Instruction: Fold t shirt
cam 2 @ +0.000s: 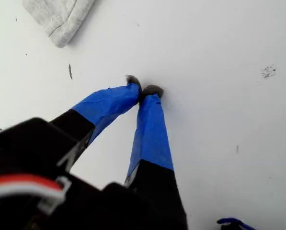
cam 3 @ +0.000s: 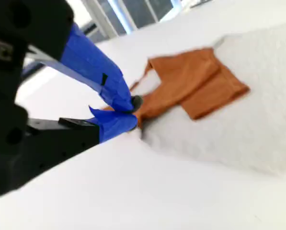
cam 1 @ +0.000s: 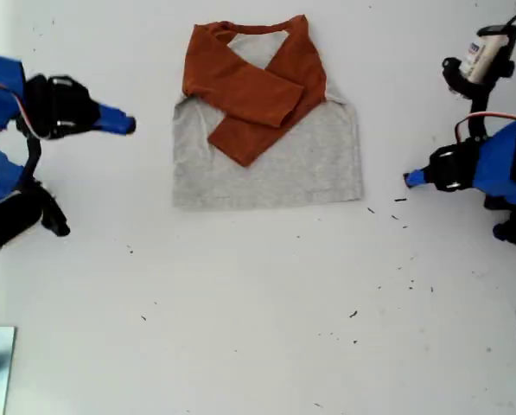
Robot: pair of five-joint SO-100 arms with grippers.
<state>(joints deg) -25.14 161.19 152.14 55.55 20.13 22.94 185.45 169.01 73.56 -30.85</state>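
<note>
- The t shirt lies flat on the bench at the top middle of the exterior view. Its collar is toward the top, its hem is toward the bottom, and the orange sleeves are crossed over the chest.
- Our first end effector is closed on nothing and sits just off the hem corner at the exterior view's right. The shirt lies toward that view's left of it.
- Our second end effector is at the exterior view's left, level with the shoulder and a little farther off. Its tips look closed and it holds nothing.
- We judge the body fold is next — each arm has an edge within reach, and the first is nearer.
- The first wrist view shows only a grey hem corner beyond the touching tips.
- The second wrist view shows the stacked sleeve cuffs — the tips line up with the orange shoulder, apart from it.
</note>
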